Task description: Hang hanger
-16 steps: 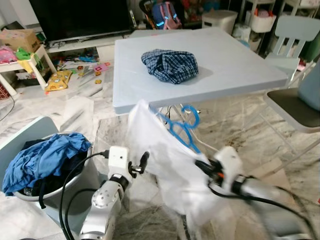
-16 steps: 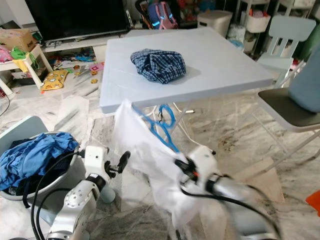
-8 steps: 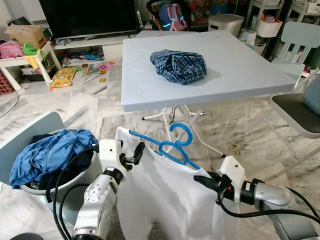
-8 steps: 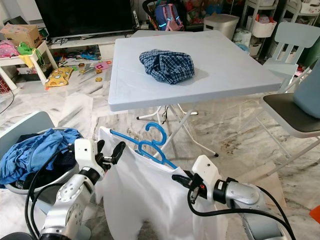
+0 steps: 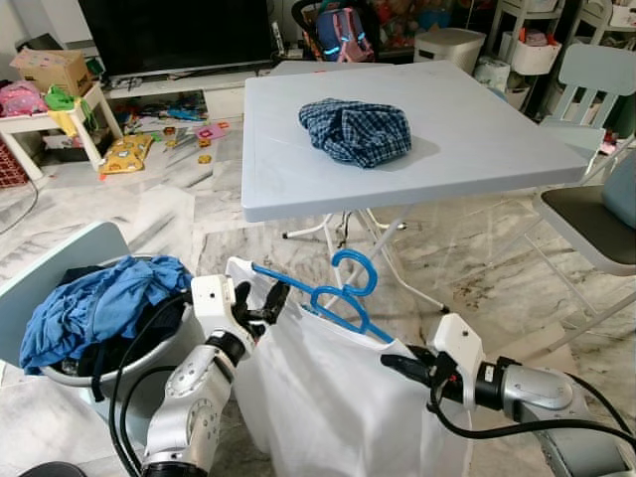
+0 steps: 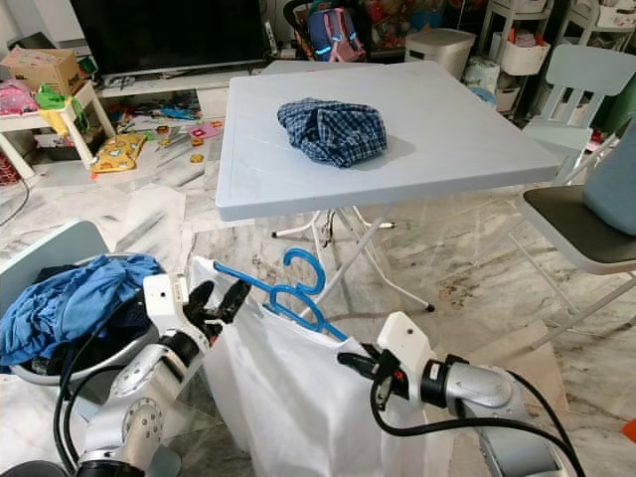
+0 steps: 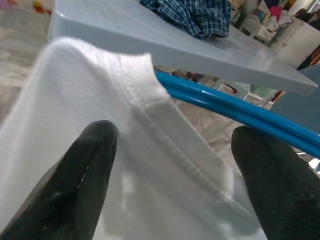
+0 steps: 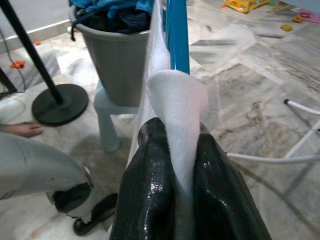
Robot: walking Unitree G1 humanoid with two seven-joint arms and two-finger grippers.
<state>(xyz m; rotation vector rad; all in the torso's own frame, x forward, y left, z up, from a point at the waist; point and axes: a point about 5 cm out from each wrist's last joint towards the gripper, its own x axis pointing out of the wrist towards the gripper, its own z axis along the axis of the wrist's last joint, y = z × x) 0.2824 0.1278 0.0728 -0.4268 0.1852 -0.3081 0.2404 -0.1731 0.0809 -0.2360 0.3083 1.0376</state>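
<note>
A blue hanger (image 5: 333,298) is seen already threaded into a white shirt (image 5: 328,397), its hook standing up out of the neckline in front of the robot, low over the marble floor (image 5: 477,268). The dressing step can therefore be judged as done; what is left is the hanging itself, and no rail or rack on which the hook could be set can be made out ahead.

The shirt is carried between both arms. At the right shoulder of the garment, the right gripper (image 8: 181,150) is closed on a fold of white cloth, the two black fingers pressed together with the fabric pinched between them and the blue hanger bar running just above. At the other shoulder, the left gripper (image 7: 170,165) has its jaws spread wide, one finger on each side of the collar seam, with the cloth and the blue bar lying between them but not clamped. The garment's weight is thus judged to be borne mainly by the right side.

Beyond the shirt, a checked garment (image 5: 356,131) lies bunched on the pale blue worktop (image 5: 477,139). A grey basket (image 5: 109,368) heaped with blue clothes (image 5: 94,313) stands at the robot's left, and a chair (image 5: 586,214) is set at the right of the worktop.
</note>
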